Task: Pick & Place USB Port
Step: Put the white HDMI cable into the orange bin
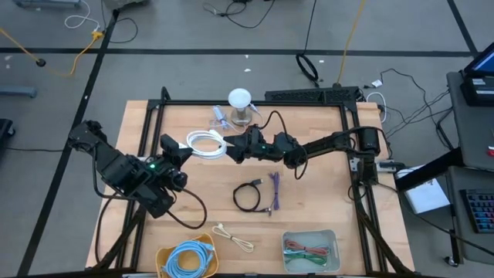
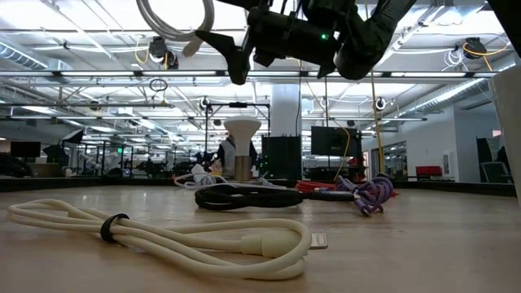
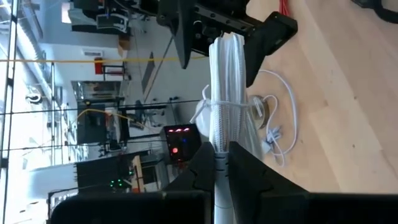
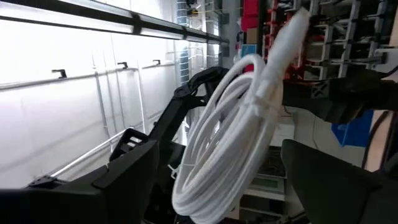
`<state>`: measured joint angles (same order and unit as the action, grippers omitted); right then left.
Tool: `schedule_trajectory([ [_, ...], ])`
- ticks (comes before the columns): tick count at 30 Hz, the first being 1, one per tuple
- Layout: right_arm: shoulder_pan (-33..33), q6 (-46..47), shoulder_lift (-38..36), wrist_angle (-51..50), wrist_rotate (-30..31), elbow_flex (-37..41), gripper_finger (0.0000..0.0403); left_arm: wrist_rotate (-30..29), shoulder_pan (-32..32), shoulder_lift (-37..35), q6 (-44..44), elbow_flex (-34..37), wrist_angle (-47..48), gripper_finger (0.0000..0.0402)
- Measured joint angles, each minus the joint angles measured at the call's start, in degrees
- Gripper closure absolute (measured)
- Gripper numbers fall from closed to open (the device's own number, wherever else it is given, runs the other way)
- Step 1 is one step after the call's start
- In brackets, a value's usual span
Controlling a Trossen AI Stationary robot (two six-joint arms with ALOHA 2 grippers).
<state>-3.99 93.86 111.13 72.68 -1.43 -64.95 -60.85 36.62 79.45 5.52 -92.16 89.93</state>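
A white cable coil point(image 1: 207, 144), its loops bound by a tie, is in the air above the table's middle. My left gripper point(image 1: 184, 149) is on its left side and is shut on it. My right gripper point(image 1: 229, 147) reaches in from the right and is open. In the right wrist view its two fingers point(image 4: 140, 168) stand on either side of the white cable coil point(image 4: 236, 143), with gaps showing. The low view shows the white cable coil point(image 2: 175, 20) high above the table top. My left gripper pinches the white coil's plug end between its two fingers. The fingers come level from the table's left. The coil is lifted clear and sticks straight out from the fingers, edge-on, toward my right gripper.
On the table lie a black cable coil point(image 1: 247, 197), a purple cable point(image 1: 272, 191) and a cream cable point(image 1: 234, 237). Near the front edge are a yellow bowl point(image 1: 164, 255) of blue cable and a grey tray point(image 1: 310, 235) of red and green wires. A white lamp-like object point(image 1: 240, 104) stands at the far edge.
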Motion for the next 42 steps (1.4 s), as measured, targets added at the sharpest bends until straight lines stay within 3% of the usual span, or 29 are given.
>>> schedule_trajectory([
  [11,0.0,0.0,0.0,0.1,-0.1,0.0,0.0088,1.5,0.0,0.0,-1.7,0.0,0.0,0.0383],
  [15,0.1,0.2,0.0,0.1,-0.2,0.0,0.0141,1.6,0.0,0.0,-1.5,0.0,0.0,0.0383],
  [25,0.7,-0.2,0.0,2.8,0.1,0.0,0.033,2.4,0.0,0.0,-1.6,0.0,0.2,0.0383],
  [31,0.7,-1.4,0.0,2.7,-0.1,0.0,0.0342,2.7,-0.1,0.1,-2.4,0.1,0.1,0.0383],
  [36,0.7,-3.6,0.0,1.6,0.0,0.0,0.0341,5.7,-1.7,-0.3,-14.4,0.1,-1.5,0.0324],
  [42,1.1,-11.6,0.0,0.3,1.7,0.0,0.0342,8.5,-3.6,-3.5,-39.0,-1.1,-1.6,0.0248],
])
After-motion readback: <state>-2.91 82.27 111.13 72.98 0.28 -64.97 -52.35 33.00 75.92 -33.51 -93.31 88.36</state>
